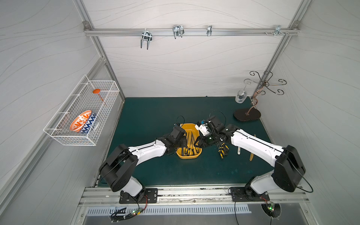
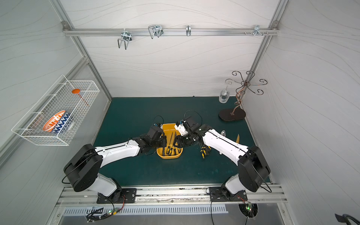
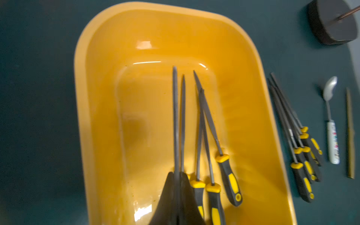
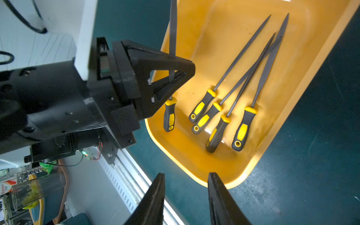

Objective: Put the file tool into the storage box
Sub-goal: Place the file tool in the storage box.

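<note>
Left end effector (image 3: pixel 176 176) clamps file tool (image 3: pixel 175 116); spoon handle (image 3: pixel 333 144) lettering blurred.

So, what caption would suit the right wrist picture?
Left gripper clamps a file by its blade at the yellow box, four more files inside; right gripper open.

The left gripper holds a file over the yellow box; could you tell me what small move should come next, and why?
Probably open the left gripper to drop the file. Its jaws pinch the blade with the handle hanging over the storage box, beside four files lying there; the right gripper is open, empty.
</note>
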You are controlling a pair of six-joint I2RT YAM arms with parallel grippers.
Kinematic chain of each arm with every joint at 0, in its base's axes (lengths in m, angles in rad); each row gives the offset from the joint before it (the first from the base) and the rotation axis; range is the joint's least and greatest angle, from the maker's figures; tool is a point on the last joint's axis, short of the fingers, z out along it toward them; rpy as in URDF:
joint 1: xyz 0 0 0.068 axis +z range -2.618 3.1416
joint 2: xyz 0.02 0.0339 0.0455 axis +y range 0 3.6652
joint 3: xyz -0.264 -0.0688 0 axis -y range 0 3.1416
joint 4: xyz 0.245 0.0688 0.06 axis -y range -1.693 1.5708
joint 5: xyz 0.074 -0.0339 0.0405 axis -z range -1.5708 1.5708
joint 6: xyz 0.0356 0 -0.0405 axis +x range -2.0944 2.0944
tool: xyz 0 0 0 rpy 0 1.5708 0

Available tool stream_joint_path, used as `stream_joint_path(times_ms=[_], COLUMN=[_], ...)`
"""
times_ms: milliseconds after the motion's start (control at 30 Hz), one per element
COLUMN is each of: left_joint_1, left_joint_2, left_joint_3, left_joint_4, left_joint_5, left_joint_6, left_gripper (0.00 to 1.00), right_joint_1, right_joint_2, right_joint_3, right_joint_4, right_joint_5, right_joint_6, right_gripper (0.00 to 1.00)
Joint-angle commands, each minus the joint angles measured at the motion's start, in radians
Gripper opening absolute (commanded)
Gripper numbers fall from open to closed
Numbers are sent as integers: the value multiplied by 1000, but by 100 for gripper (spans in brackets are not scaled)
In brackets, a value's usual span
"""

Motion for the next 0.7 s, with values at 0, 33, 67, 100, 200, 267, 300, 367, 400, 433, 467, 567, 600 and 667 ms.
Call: stream_joint_path(times_ms=[0, 33, 67, 100, 200, 267, 300, 367, 400, 433, 467, 567, 600, 667], left_joint_1=[1, 2, 2, 3, 1, 3, 2, 2, 2, 1, 2, 1, 3, 2], left_joint_2=[24, 29, 31, 31, 23, 17, 14, 8, 4, 4, 3, 2, 2, 0], left_joint_3=[68, 70, 70, 70, 67, 63, 60, 52, 48, 44, 44, 43, 42, 38], left_joint_4=[-26, -22, -14, -4, 18, 31, 37, 50, 56, 60, 59, 60, 64, 65], left_joint_5=[-52, -46, -40, -31, -14, -7, -4, 1, 2, 2, 2, 5, 5, 5], left_joint_6=[22, 20, 18, 19, 19, 16, 15, 11, 10, 8, 7, 5, 5, 1], left_gripper=[14, 22, 27, 33, 41, 43, 44, 44, 45, 45, 45, 46, 46, 46], right_joint_1=[-4, -5, -9, -13, -31, -48, -58, -81, -93, -106, -116, -142, -147, -149], right_joint_2=[-15, -18, -18, -20, -22, -22, -22, -23, -24, -25, -25, -23, -21, -14], right_joint_3=[-12, -15, -18, -22, -37, -54, -65, -87, -99, -113, -125, -157, -166, -180], right_joint_4=[-32, -38, -44, -54, -101, -133, -151, -183, -196, -210, -220, -242, -246, -249], right_joint_5=[41, 53, 66, 83, 144, 189, 217, 264, 287, 315, 334, 373, 383, 396], right_joint_6=[1, 1, 3, 6, 24, 43, 59, 78, 87, 98, 102, 104, 101, 97], right_gripper=[41, 42, 42, 42, 43, 43, 43, 43, 43, 43, 43, 43, 43, 43])
